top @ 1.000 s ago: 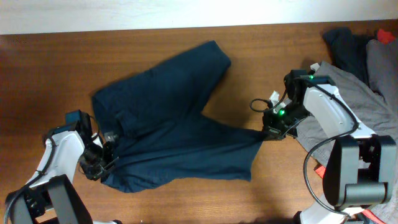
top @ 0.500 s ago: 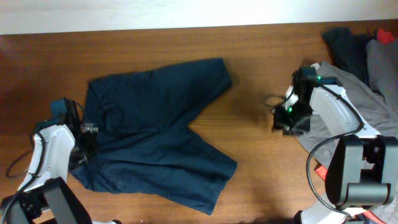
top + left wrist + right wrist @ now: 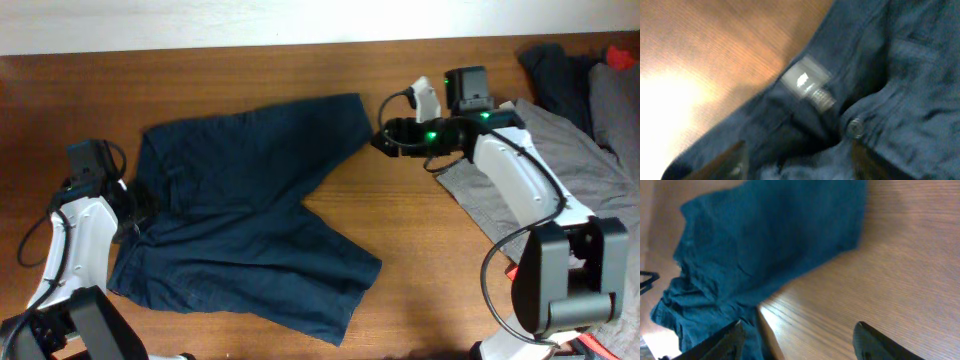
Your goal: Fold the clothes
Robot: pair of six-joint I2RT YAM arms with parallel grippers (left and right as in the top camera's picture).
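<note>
Dark navy shorts (image 3: pixel 240 225) lie spread on the wooden table, waistband to the left and two legs to the right. In the left wrist view the waistband shows a metal button (image 3: pixel 856 128) and a white label (image 3: pixel 802 82). My left gripper (image 3: pixel 135 210) hovers open over that waistband (image 3: pixel 800 165), its fingers (image 3: pixel 732 162) wide apart and holding nothing. Off the hem of the upper leg (image 3: pixel 350 115), my right gripper (image 3: pixel 383 140) also stands open. Bare wood lies between its fingertips (image 3: pixel 800 342), and the leg (image 3: pixel 775 240) is up and to the left.
A pile of other clothes fills the right side: a grey garment (image 3: pixel 560 170) under the right arm, a dark one (image 3: pixel 555 70) behind it, and a red bit (image 3: pixel 620 55) at the corner. The table's far edge (image 3: pixel 300 45) meets a white wall.
Both grippers opened and let go of the shorts, which slid left and now lie flat. The right arm swung up and left to the upper leg's hem. The left arm drew back along the waistband.
</note>
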